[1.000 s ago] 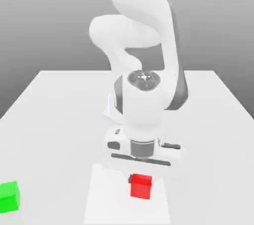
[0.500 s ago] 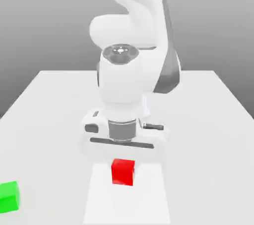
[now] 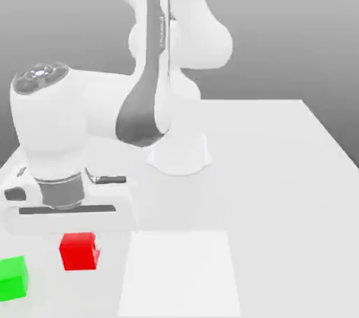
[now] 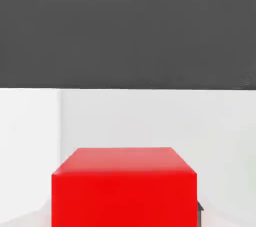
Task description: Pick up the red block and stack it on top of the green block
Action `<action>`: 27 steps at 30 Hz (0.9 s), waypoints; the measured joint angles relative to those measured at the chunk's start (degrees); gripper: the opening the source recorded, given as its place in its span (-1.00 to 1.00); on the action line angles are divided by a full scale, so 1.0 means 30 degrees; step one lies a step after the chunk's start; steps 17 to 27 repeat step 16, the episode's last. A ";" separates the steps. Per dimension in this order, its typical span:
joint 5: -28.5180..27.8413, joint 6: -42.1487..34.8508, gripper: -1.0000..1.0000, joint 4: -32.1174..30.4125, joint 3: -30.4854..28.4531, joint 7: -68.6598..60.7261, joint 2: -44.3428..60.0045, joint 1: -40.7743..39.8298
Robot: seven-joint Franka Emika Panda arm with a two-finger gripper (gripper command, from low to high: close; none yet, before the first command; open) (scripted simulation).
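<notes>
Pale, smooth bench [image 3: 270,190], grey backdrop fading darker toward the far edge. White square patch [image 3: 179,274] on the near part of the bench.

Red block [image 3: 78,251]: beneath the hand, at the exterior view's right of the green block [image 3: 12,279], between it and the white patch. Pincer [image 3: 80,248] closed on the red block; I read it as a grip, with the block carried clear of the bench, though I can't judge the height well from my seat.

Progress: grasp done, lift apparently done. The two blocks stand apart, so the stack is not made. I put the job past its midpoint. Left for me: bring the red block over the green one, line up the faces, lower, let go, back off. Too low an approach could knock the green block aside.

Orientation: red block looks about level, one flat face roughly toward the exterior camera, its top edge running nearly across that view. In the hand view a flat face and the adjoining one show square and even, no clear tilt. Cube by look, so no long axis to report. Green block sits slightly turned, a side face showing toward the exterior view's right; a small twist may help the match.
</notes>
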 joint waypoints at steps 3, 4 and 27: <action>-0.0036 -0.0384 -1.00 0.0727 -0.0355 -0.2001 0.0204 -0.0862; -0.0051 -0.0509 -1.00 0.0968 -0.0469 -0.2668 0.0259 -0.1147; 0.0384 0.1310 1.00 0.2324 -0.0713 -0.6433 0.2998 -0.2763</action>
